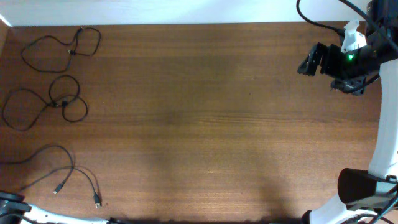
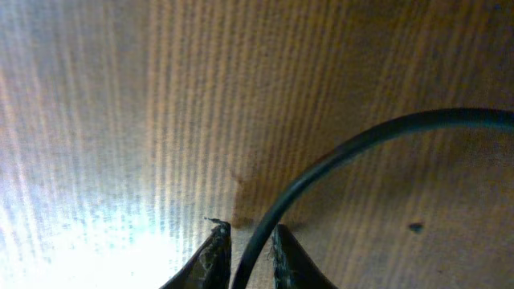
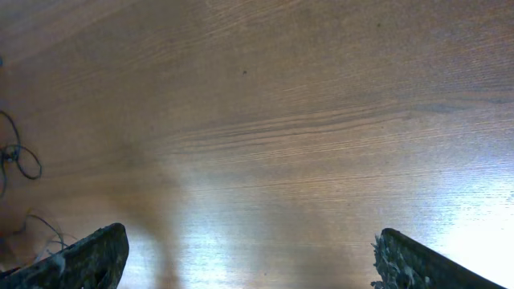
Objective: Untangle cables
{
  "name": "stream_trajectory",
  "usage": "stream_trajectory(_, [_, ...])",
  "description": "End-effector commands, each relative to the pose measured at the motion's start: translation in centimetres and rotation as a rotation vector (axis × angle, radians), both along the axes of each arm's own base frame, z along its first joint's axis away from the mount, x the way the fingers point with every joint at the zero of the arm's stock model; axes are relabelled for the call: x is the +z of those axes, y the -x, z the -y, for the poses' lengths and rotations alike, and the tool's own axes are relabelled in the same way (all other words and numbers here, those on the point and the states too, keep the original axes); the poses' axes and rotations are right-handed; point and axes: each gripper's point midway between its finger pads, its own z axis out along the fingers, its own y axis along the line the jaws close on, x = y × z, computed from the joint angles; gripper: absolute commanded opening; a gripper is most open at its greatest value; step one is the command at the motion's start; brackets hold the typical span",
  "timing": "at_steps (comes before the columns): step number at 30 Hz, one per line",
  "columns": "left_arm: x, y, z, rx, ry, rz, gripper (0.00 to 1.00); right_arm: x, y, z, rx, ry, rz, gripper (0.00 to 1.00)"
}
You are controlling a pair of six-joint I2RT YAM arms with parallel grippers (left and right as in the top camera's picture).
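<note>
Desk (image 1: 217,124) is brown wood. The cables (image 1: 64,104) lie all on its left part in overhead view, as 3 separate loose loops, not one bundle, and they don't touch each other.

Top cable (image 1: 69,53) is near the far left corner, 2 thin loops meeting at a small knot. Middle cable (image 1: 25,118) is just below it: one big loop to the left and 2 smaller ones to the right. Bottom cable (image 1: 73,167) makes an arc from the left edge, then goes down in 2 strands. Each strand ends in a small plug (image 1: 97,203), and the strands are a bit apart.

L tool (image 2: 250,229) is narrow and closing on a black cable (image 2: 337,152). The cable passes between the 2 fingertips (image 2: 217,249) and curves up and to the right, above the desk surface. Which of the 3 it is, cannot tell from the wrist view. In overhead only a bit of the left arm (image 1: 9,202) shows, at the bottom left corner, near the bottom cable.

R tool (image 1: 308,62) is at the far right of the desk, well apart from all cables. In the right wrist view, R tool (image 3: 250,233) is wide w/ nothing between the fingers (image 3: 88,257), only bare wood under it. A few cable loops show small at the left edge of this view.
</note>
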Motion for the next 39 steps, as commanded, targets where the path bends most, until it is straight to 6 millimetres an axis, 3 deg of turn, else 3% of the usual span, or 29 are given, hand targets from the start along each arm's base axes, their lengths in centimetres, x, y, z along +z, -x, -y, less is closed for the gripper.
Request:
stream_trajectory(1, [0.2,-2.4,0.0,-0.031,0.009,0.125,0.06,-0.3,-0.1,-0.4,0.003,-0.016,-0.015,0.98])
stream_trajectory(9, [0.5,-4.9,0.1,-0.122,-0.001,0.182,0.0,-0.3,-0.1,-0.4,0.003,-0.016,-0.016,0.98])
stream_trajectory(13, [0.5,-6.1,0.3,-0.248,-0.016,0.176,0.0,-0.3,-0.1,-0.4,0.003,-0.016,-0.016,0.98])
stream_trajectory(20, [1.1,-10.0,1.0,-0.396,-0.028,0.286,0.03,-0.3,-0.2,-0.4,0.003,-0.016,-0.015,0.98])
stream_trajectory(22, [1.1,-10.3,1.2,-0.403,-0.027,0.286,0.16,-0.3,-0.1,-0.4,0.003,-0.016,-0.015,0.98])
stream_trajectory(23, [1.1,-10.3,1.2,-0.403,-0.024,0.286,0.37,-0.3,-0.1,-0.4,0.003,-0.016,-0.015,0.98])
stream_trajectory(24, [1.0,-10.2,1.3,-0.402,-0.019,0.285,0.77,-0.3,-0.1,-0.4,0.003,-0.016,-0.015,0.98])
stream_trajectory(25, [1.0,-10.1,1.4,-0.399,-0.015,0.284,0.95,-0.3,-0.1,-0.4,0.003,-0.016,-0.015,0.99])
stream_trajectory(26, [1.0,-10.1,1.5,-0.399,-0.012,0.283,0.99,-0.3,-0.1,-0.4,0.003,-0.016,-0.015,0.98])
stream_trajectory(33, [1.5,-9.4,2.7,-0.371,0.05,0.269,0.99,-0.4,0.1,-0.4,0.003,-0.017,-0.024,0.98])
stream_trajectory(37, [4.1,-8.6,2.3,-0.32,0.022,0.228,0.99,-0.4,0.2,-0.4,0.007,-0.016,-0.028,0.98])
stream_trajectory(39, [6.7,-8.6,2.3,-0.325,-0.023,0.237,0.99,-0.4,0.2,-0.4,0.023,-0.011,-0.023,0.98])
